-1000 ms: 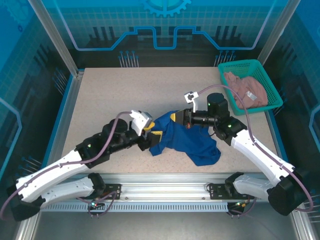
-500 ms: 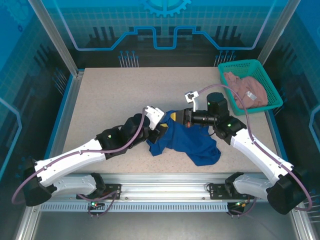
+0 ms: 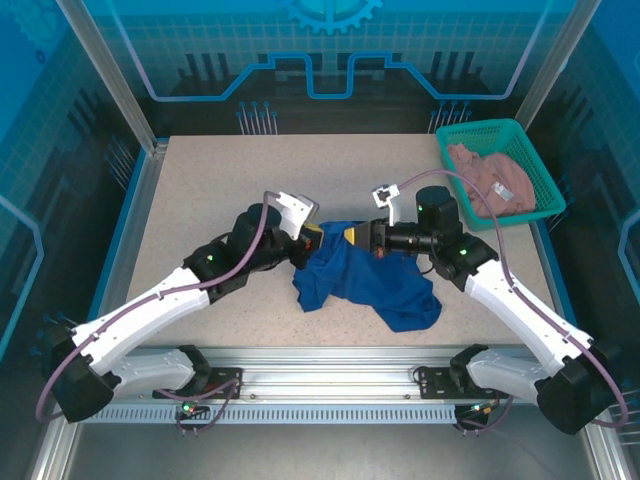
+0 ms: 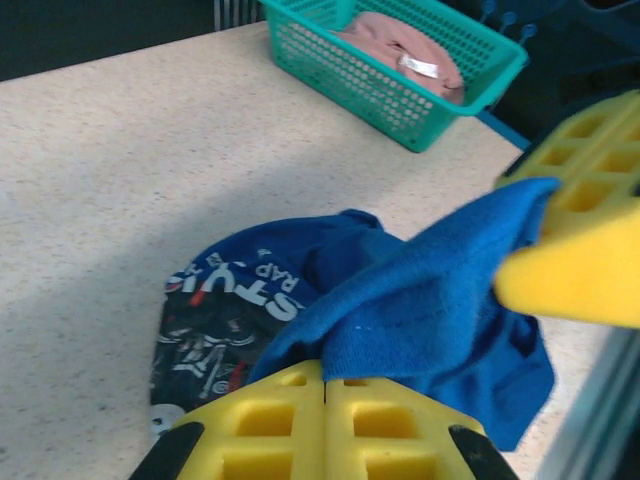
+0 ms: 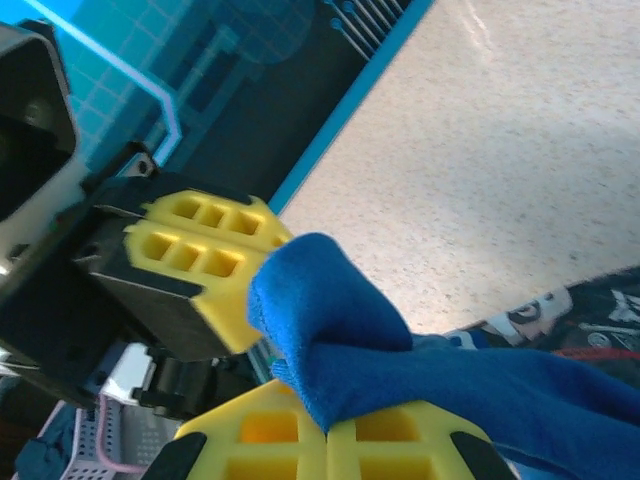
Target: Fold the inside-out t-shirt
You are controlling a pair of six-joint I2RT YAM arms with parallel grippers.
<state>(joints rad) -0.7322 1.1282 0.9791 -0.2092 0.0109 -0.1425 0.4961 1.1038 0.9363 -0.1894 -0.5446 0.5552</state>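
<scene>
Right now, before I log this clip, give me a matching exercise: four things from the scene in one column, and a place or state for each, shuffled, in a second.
Things:
1. t-shirt
2. basket
3. pinkish garment
4. left jaws

Place or state:
A. lying inside the basket
B. at the far right corner of the table
C. shut on blue cloth
D. crumpled mid-table

Pairs: 1-D, 2-B, 3-A, 4-C
</scene>
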